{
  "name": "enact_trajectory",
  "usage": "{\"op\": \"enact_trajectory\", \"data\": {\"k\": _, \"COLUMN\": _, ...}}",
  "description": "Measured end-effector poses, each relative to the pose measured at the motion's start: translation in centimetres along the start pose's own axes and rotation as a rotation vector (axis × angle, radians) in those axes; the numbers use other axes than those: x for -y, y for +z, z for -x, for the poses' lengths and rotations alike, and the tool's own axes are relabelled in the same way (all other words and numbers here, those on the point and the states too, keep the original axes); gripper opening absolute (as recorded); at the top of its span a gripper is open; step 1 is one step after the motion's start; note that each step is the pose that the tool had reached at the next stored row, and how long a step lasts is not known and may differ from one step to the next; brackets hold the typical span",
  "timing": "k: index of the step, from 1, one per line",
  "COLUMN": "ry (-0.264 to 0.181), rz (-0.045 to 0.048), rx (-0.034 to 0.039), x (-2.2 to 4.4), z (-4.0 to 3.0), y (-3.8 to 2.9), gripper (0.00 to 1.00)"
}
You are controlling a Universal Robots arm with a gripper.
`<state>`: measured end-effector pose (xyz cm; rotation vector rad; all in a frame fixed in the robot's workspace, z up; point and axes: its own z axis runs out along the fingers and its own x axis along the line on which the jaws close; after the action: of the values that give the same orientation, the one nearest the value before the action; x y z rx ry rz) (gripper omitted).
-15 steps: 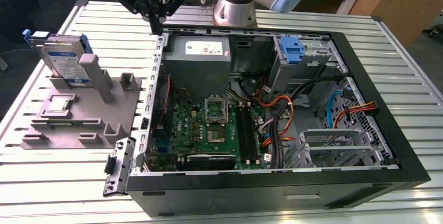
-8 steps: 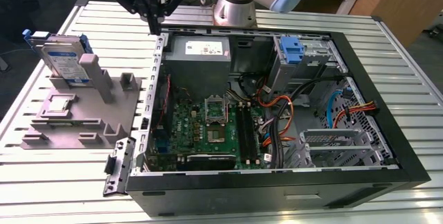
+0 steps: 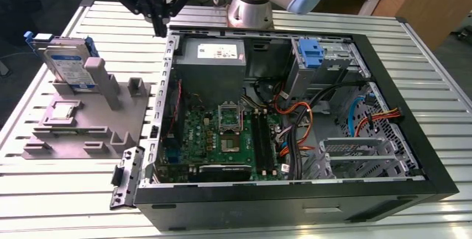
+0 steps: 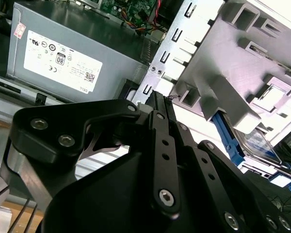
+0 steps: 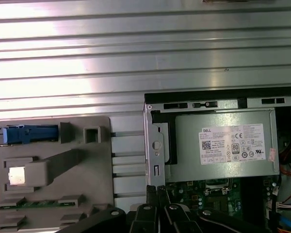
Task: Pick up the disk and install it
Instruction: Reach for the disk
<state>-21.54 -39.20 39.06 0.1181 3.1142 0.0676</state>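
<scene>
My hand [image 3: 160, 29] is closed, fingers pressed together with nothing between them. In both wrist views the fingertips [image 5: 156, 190] meet in a thin black wedge. Straight beneath me is the metal corner of the open computer case [image 3: 295, 195], right where the grey power-supply box [image 3: 214, 56] with its white sticker sits inside.

The disk [image 3: 66, 62] is off to the exterior view's left of my hand, apart from it, not touched. It stands on edge in the grey plastic stand [image 3: 96, 117], leaning against an upright post, blue carrier frame along its edges and label facing out. In the first wrist view I catch just its blue top edge [image 5: 29, 134] at the far end of the stand [image 5: 53, 165]; in the second wrist view it [image 4: 259, 141] peeks out past the stand's posts [image 4: 233, 63].

Between me and the disk: a strip of bare desk and the stand's short posts.

Deeper in the case, the green motherboard [image 3: 221, 139], orange and black cables [image 3: 295, 117], and a blue-fronted drive bay [image 3: 311, 51] by the far wall.

Everything rests on a slatted metal desk [image 3: 59, 195]. Behind it, my arm's base [image 3: 251, 1] and wooden furniture [image 3: 420, 1].
</scene>
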Motion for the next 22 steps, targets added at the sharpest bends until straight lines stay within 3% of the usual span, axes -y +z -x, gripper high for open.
{"op": "enact_trajectory", "data": {"k": 12, "ry": 0.0, "rz": 0.0, "rx": 0.0, "x": 0.03, "z": -0.38, "y": -0.01, "gripper": 0.15}}
{"op": "enact_trajectory", "data": {"k": 22, "ry": 0.0, "rz": 0.0001, "rx": 0.0001, "x": 0.06, "z": -1.19, "y": -0.02, "gripper": 0.15}}
